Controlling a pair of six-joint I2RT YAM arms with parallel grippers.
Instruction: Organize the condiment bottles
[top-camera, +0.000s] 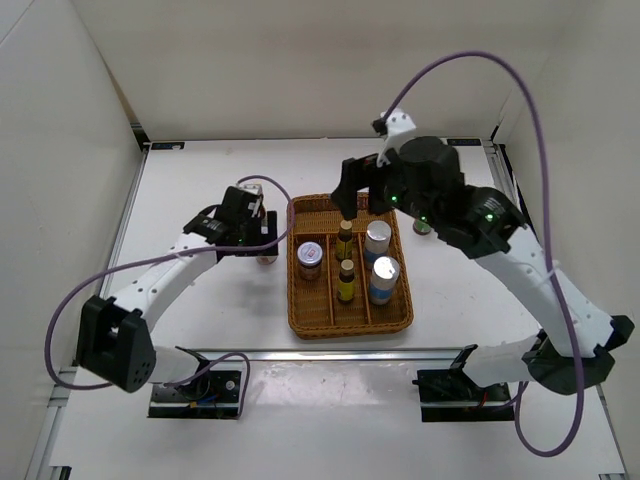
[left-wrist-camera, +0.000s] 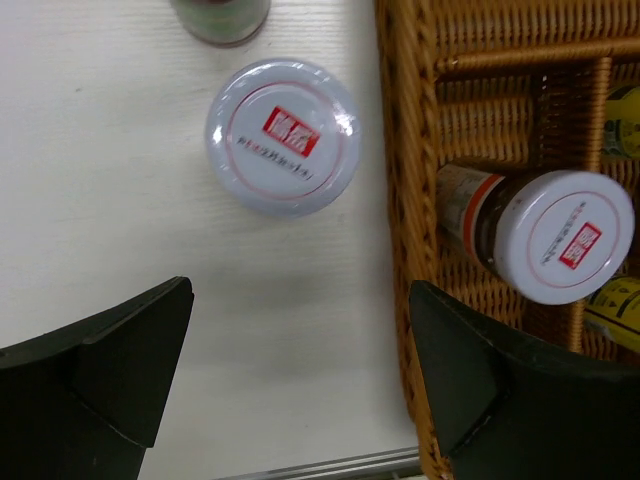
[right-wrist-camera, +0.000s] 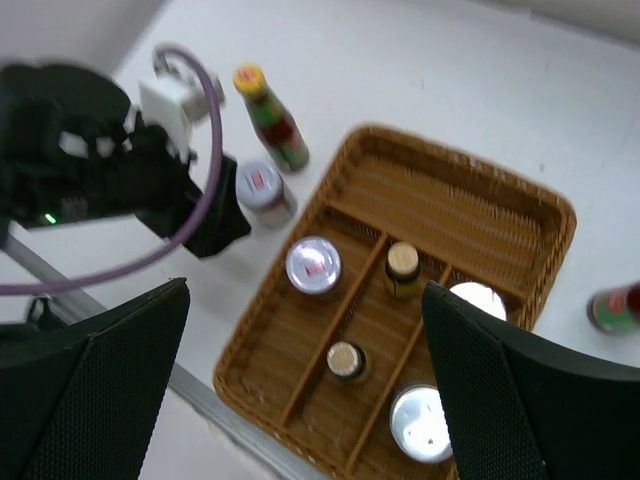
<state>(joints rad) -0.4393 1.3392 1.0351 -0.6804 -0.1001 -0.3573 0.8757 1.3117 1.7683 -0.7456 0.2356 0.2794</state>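
The left end effector (left-wrist-camera: 300, 300) hangs wide open over the jar (left-wrist-camera: 283, 135), which stands on the desk just beside the tray (left-wrist-camera: 400, 200), on the side toward the desk's left edge. The right end effector (right-wrist-camera: 300, 310), wide and empty, hovers above the tray. The step in hand looks like fetching this jar: descend, grip below the lid, and place it beside its twin (left-wrist-camera: 560, 245) in the left compartment.

White table (top-camera: 200, 180), plain white walls (top-camera: 300, 60) around.
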